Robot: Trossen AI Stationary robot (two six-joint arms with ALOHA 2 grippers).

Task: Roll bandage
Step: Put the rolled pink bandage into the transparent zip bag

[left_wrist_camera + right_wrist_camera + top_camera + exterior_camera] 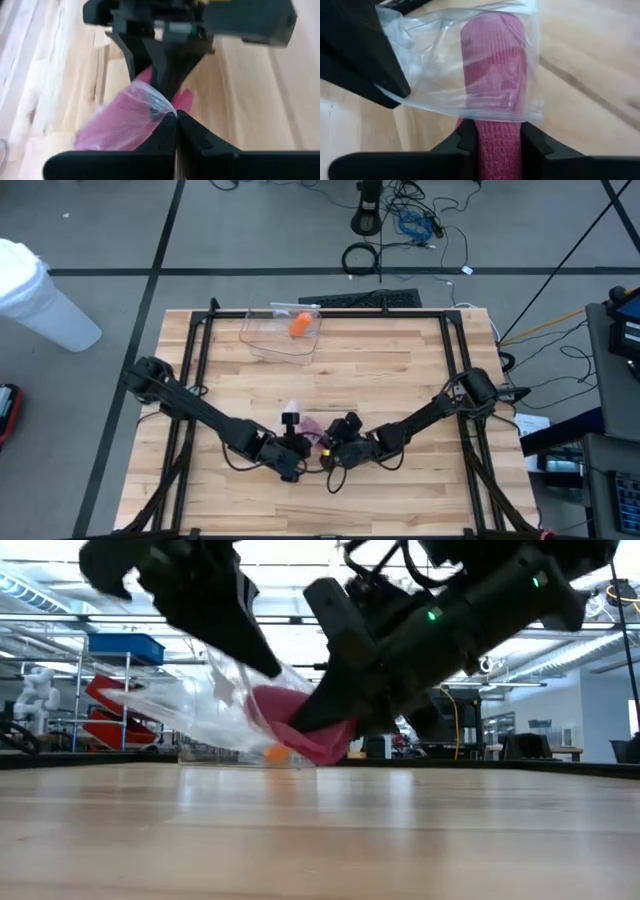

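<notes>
The two grippers meet above the front middle of the wooden table [400, 370], and between them hangs the pink bandage roll [495, 90], half out of its clear plastic wrapper [440, 60]. From the low view the roll does not touch the table; it is lifted a little above the wood.

The left gripper [176, 116] is clenched on the thin edge of the wrapper, its two fingers fully together on the film. The right gripper [496, 135] grasps the bare end of the roll itself, one finger on each side of it.

The step in hand seems to be pulling the roll free of the wrapper, before any rolling can start. To do it well, I think the right gripper should pull straight along the axis of the roll, away from the left gripper, while the left gripper keeps the film tight and does not turn. The squeeze on the roll should be firm but not so hard that the soft layers are crushed. A sideways pull may tear the film or make the roll slip.

The bandage is a short cylinder, deep pink, with a crinkled woven surface. The wrapper is wrinkled and shiny.

Behind the grippers, at the far edge of the table, stands a clear plastic container [262, 340] with an orange object [299, 325] inside.
</notes>
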